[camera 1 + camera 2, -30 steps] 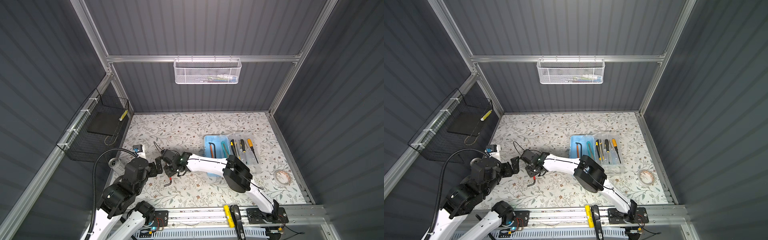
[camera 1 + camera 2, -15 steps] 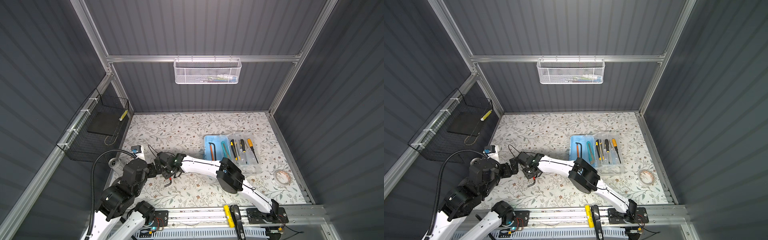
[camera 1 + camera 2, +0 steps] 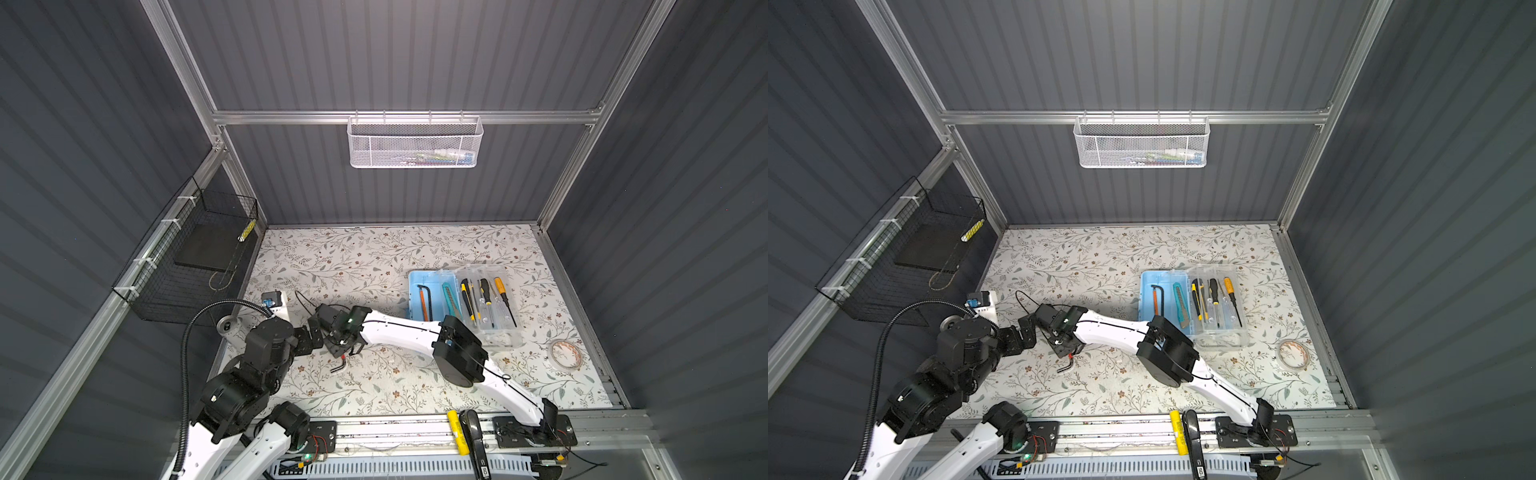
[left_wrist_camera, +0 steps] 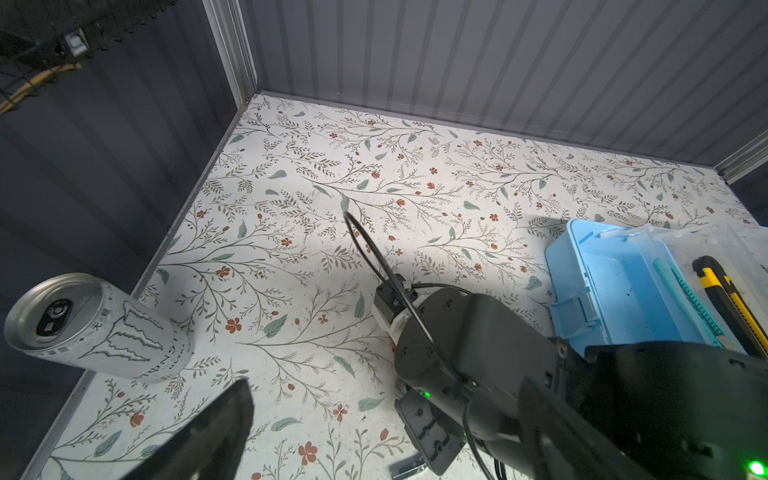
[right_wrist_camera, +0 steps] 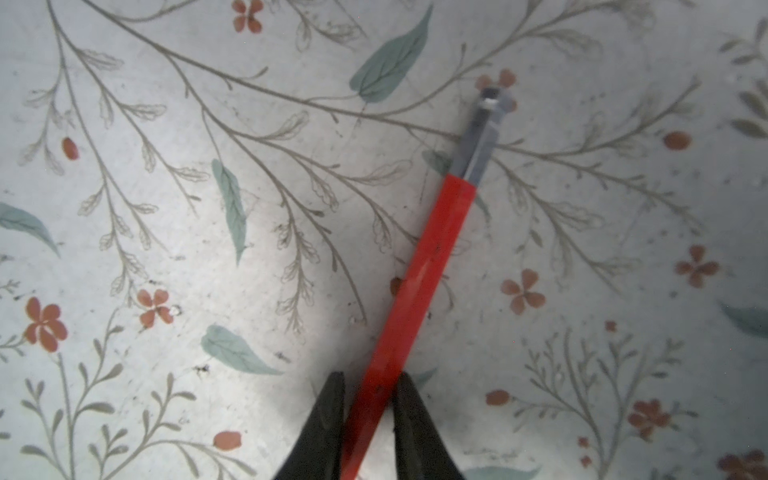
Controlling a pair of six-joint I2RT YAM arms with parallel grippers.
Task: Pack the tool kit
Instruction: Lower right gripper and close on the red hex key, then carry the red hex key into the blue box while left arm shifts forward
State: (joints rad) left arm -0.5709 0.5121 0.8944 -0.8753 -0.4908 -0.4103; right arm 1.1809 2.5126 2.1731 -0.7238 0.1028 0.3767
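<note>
Nearest the rail, the right gripper (image 5: 368, 386), reaching across to the left side of the floral tabletop (image 3: 374, 257), was closing its two black fingertips (image 5: 328, 399) around the red-sleeved steel L-shaped hex key (image 5: 432, 241). The key lay flat on the tabletop, its bare steel tip pointing away from the fingers. In a top view its bent end (image 3: 340, 368) showed just below the gripper. The key looked light, thin and fully stiff, so it would likely not bend or crush. The glossy sleeve seemed slick, though, and with a hold this low on the shaft the long arm could pivot between the fingertips once lifted. A grip nearer mid-sleeve would probably carry it more steadily.

Just beside it, the left gripper (image 3: 313, 332) hovered released and empty. A white energy-drink can (image 4: 99, 328) stood further left, by the wall.

Farther back and to the right sat the small rectangular light-blue plastic tool kit box (image 3: 412, 291). It was open and held another red hex key (image 3: 423, 301) and a teal utility knife (image 3: 451, 299). Touching its right side, the clear plastic tray (image 3: 498, 336) carried yellow-and-black screwdrivers (image 3: 484, 291). The key on the tabletop probably belonged in the blue box beside its twin.
</note>
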